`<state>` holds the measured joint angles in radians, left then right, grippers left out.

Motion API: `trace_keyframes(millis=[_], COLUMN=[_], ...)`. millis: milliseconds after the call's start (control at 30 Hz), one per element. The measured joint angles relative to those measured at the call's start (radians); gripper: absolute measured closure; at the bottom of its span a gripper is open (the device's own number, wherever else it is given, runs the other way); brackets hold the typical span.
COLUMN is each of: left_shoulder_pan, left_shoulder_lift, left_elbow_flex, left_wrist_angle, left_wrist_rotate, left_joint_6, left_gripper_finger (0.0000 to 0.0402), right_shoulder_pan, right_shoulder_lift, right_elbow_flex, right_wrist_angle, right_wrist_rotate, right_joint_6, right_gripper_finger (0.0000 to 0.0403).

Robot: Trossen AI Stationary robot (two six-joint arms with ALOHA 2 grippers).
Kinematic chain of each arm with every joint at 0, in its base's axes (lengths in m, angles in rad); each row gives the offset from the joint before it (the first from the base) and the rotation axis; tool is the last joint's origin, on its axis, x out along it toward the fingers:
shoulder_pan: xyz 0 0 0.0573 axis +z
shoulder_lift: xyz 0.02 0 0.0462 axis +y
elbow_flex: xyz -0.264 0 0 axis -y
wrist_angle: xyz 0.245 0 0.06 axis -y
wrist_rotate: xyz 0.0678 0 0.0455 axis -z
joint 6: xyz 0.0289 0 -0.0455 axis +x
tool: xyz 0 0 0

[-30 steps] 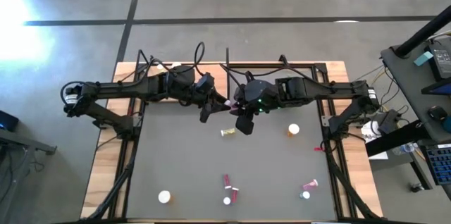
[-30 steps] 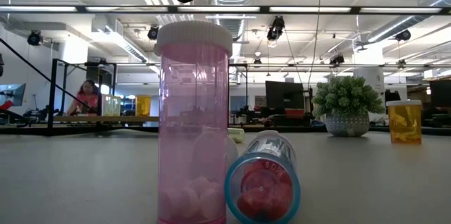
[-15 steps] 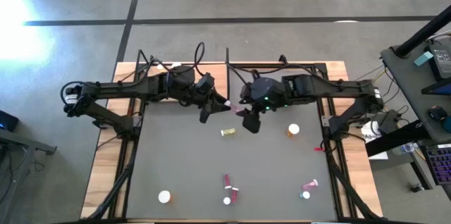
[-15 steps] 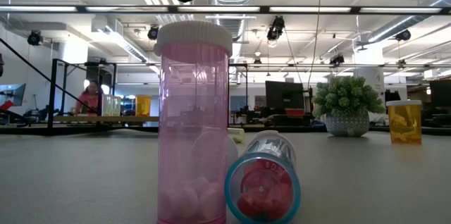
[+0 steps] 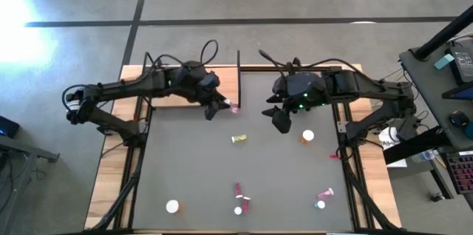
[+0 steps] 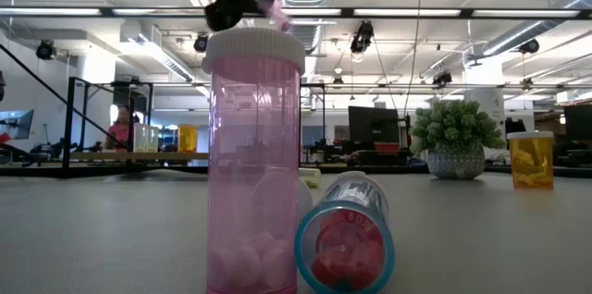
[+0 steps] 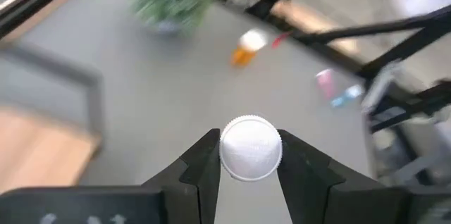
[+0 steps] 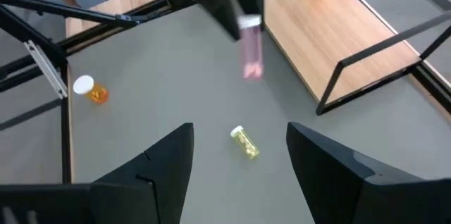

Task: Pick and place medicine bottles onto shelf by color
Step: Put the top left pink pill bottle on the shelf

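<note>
The left gripper (image 5: 222,106) hangs over the far middle of the grey mat (image 5: 192,168), just beside the shelf (image 5: 222,87), its jaws closed on a pink bottle (image 5: 234,107) by the white cap. In the left wrist view that cap (image 7: 251,148) sits squeezed between the two dark fingers (image 7: 201,164). The right wrist view shows the same bottle (image 8: 251,48) hanging cap up below the left gripper, clear of the mat.

The right gripper (image 5: 281,119) is to the right of it, over the far right part of the mat, with jaws spread open and nothing between them.

On the mat lie a yellowish bottle (image 5: 239,139) on its side near the middle, an orange bottle (image 5: 307,137) standing right of it, and, along the near edge, a white-capped bottle (image 5: 172,206) at left, three in the middle and two more (image 5: 323,198) at right. In the low view a tall pink bottle (image 6: 254,160) stands touching a toppled one (image 6: 345,243).

A green plant (image 6: 455,137) stands far right on the worktop.
</note>
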<state>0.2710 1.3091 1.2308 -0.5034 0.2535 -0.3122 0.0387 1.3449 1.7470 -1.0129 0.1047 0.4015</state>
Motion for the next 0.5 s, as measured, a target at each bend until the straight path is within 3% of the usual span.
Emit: trace_keyframes(millis=[167, 333, 500], left_shoulder_pan=[0.088, 0.170, 0.238], left_shoulder_lift=[-0.001, 0.028, 0.120], left_elbow_flex=[0.000, 0.000, 0.000], left_wrist_angle=[-0.166, -0.219, -0.215], left_wrist_rotate=[-0.105, -0.251, -0.261], left_joint_6=[0.073, 0.131, 0.180], left_gripper_finger=[0.0297, 0.0297, 0.0297], right_shoulder_pan=[0.000, 0.000, 0.000], right_shoulder_lift=[-0.008, 0.000, 0.009], right_elbow_flex=[0.000, 0.000, 0.000], right_wrist_angle=[-0.047, -0.078, -0.084], right_wrist_rotate=[0.001, 0.003, 0.009], right_joint_6=[0.032, 0.053, 0.059], right_gripper_finger=[0.0184, 0.0183, 0.0183])
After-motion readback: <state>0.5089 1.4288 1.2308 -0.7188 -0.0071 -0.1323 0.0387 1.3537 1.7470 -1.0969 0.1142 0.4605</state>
